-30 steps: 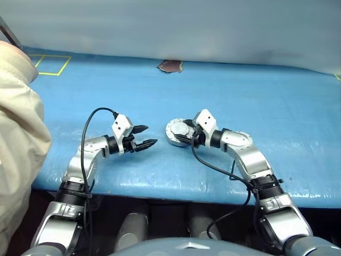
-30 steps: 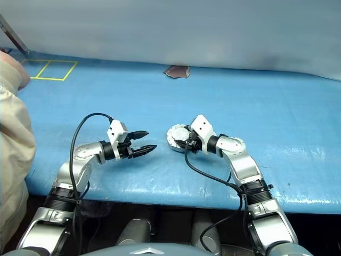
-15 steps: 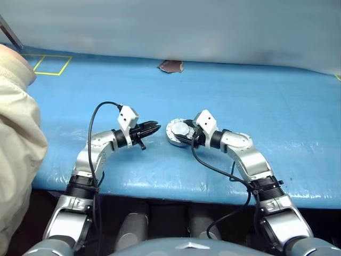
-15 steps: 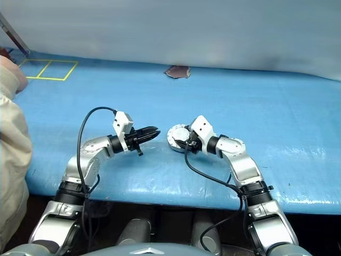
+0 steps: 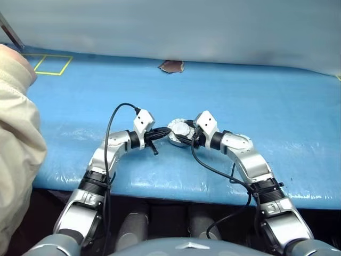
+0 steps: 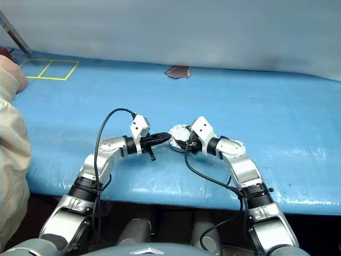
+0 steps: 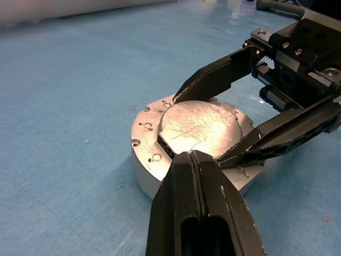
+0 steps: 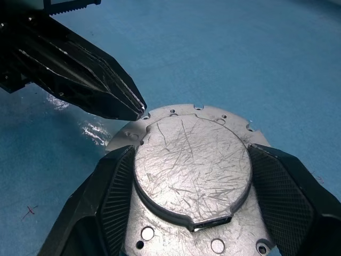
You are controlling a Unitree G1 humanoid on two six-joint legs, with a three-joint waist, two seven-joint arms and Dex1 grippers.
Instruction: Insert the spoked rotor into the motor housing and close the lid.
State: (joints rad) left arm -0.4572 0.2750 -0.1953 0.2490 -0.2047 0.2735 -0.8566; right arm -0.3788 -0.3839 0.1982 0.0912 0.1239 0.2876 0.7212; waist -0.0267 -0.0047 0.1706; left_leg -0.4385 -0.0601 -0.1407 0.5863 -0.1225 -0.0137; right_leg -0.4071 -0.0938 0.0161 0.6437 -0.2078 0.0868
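The motor housing (image 5: 180,132) sits on the blue table with its lid (image 8: 192,165) down flat, scratched silver face up. My right gripper (image 8: 189,152) is closed on it, one finger (image 8: 114,186) on each side of the raised round top. The left gripper (image 7: 192,154) is shut, with nothing between its fingers. Its tips rest at the housing's rim (image 7: 146,154), on the side away from the right gripper. In the eye views the two grippers meet at the housing from left and right. The spoked rotor is hidden from view.
A person's beige sleeve (image 5: 16,133) fills the left edge. A yellow taped square (image 5: 50,64) lies at the far left and a brown patch (image 5: 170,66) at the far edge. The blue table (image 5: 277,106) stretches wide to the right.
The left gripper has shut and swung right, from well apart to touching the housing's rim. The right gripper and housing have stayed put.
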